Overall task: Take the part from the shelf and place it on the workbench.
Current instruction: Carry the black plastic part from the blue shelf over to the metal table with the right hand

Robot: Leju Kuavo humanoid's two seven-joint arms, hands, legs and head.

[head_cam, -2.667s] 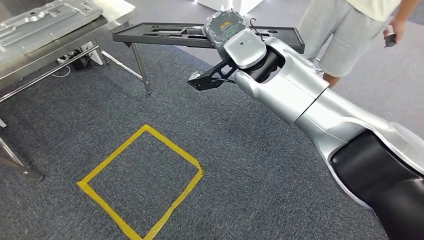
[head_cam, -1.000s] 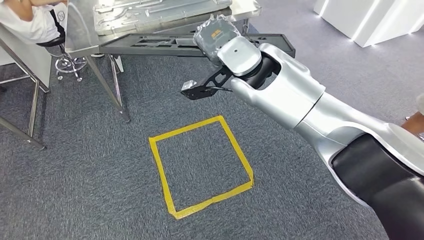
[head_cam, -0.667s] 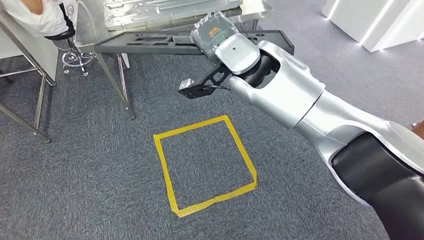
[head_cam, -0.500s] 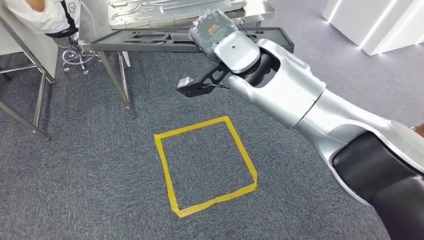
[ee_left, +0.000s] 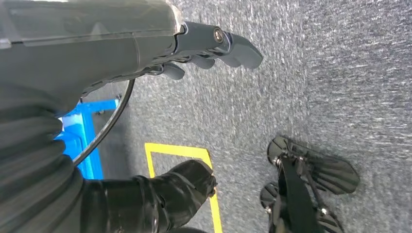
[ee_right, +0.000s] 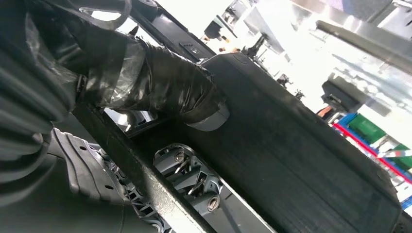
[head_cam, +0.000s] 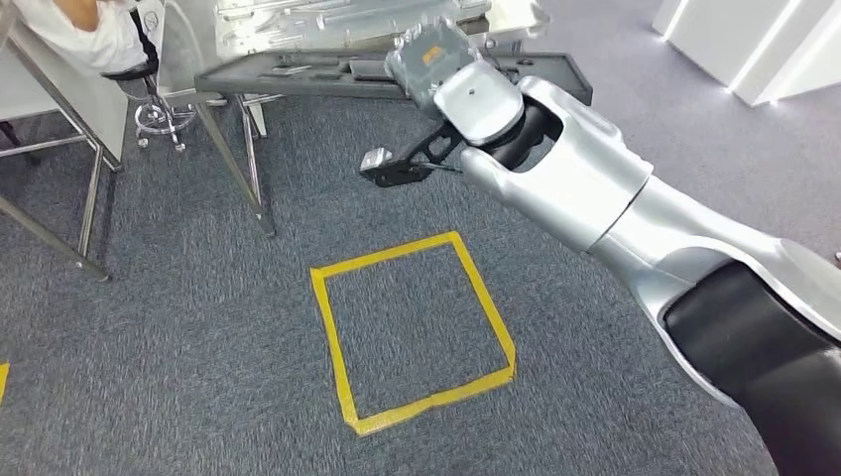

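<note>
The right hand (ee_right: 160, 92) grips the part (head_cam: 298, 77), thumb clamped on its dark face; the long tray runs left-right, level, just near of the workbench (head_cam: 347, 15); left hand (ee_left: 214, 43) hangs open, holding nothing.

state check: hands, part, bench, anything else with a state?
right hand: grips the part, thumb under, fingers on top.
part: long dark tray, held level in the air before the workbench, not yet set down.
left hand: hangs over the carpet, fingers open, holding nothing.
workbench: metal, standing, a metal panel lying on it.
floor square: yellow tape, nothing inside.
</note>
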